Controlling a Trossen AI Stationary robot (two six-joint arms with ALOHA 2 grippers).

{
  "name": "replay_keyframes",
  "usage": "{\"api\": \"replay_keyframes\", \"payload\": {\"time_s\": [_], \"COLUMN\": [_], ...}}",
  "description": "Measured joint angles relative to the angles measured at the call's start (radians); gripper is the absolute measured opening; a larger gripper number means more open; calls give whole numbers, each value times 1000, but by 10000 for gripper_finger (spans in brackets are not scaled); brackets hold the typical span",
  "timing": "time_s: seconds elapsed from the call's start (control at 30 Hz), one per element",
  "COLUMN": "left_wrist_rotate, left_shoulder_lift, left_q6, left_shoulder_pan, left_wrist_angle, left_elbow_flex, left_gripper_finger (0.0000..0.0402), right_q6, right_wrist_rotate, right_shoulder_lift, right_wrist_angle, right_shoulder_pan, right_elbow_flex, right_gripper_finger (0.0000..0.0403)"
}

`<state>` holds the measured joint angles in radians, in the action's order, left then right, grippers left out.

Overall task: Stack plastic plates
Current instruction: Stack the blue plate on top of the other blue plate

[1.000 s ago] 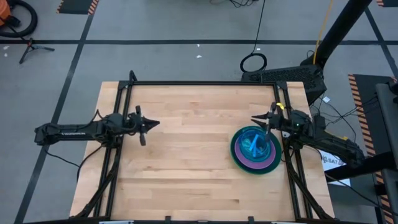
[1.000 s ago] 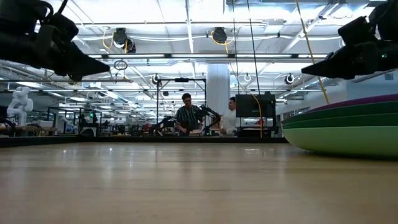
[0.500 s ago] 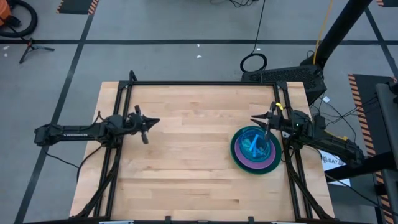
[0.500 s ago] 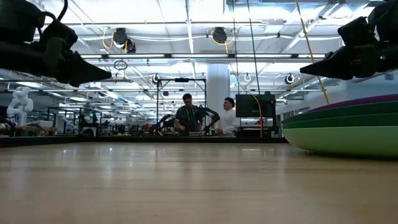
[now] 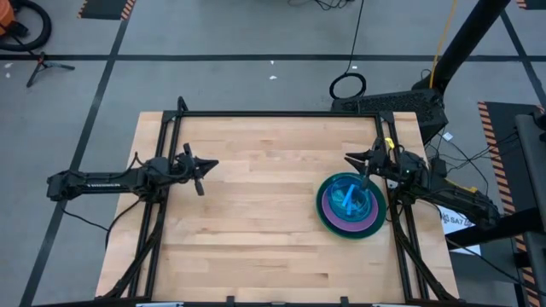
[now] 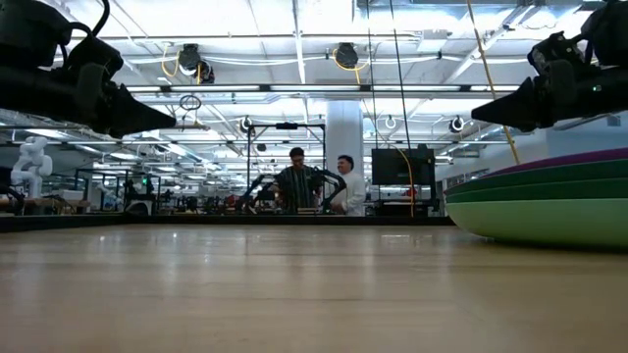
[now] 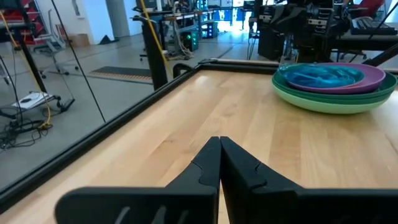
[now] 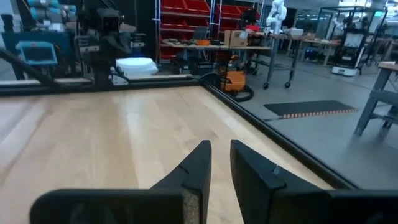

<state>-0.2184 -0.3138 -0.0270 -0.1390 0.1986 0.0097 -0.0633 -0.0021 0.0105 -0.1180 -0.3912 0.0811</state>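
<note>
The plastic plates stand in one stack on the wooden table, at its right side. The light green plate lies at the bottom on the wood, with dark green, purple and cyan-blue ones above it. The low view shows the stack's edge. My right gripper hovers level just beyond the stack's far edge, its fingers a narrow gap apart with nothing between them. My left gripper hovers over the table's left side, shut, pointing toward the stack.
A black rail frames the table along its far edge and sides. Bare wood stretches between the two grippers. Two people stand at a bench in the room far behind the table.
My left gripper has tipped its fingertips down a little and sunk slightly toward the table. My right gripper has rolled slightly about its own line without shifting place. The stack has kept still.
</note>
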Motion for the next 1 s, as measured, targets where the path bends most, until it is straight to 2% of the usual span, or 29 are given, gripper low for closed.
{"api": "replay_keyframes", "payload": {"time_s": [1.0], "left_wrist_rotate": [0], "left_shoulder_lift": [0], "left_q6": [5], "left_shoulder_pan": [0], "left_wrist_angle": [0], "left_elbow_flex": [0], "left_gripper_finger": [7], "right_q6": [10], "right_wrist_rotate": [0], "right_shoulder_lift": [0], "right_wrist_angle": [58], "right_shoulder_pan": [0], "right_elbow_flex": [-3], "right_gripper_finger": [54]}}
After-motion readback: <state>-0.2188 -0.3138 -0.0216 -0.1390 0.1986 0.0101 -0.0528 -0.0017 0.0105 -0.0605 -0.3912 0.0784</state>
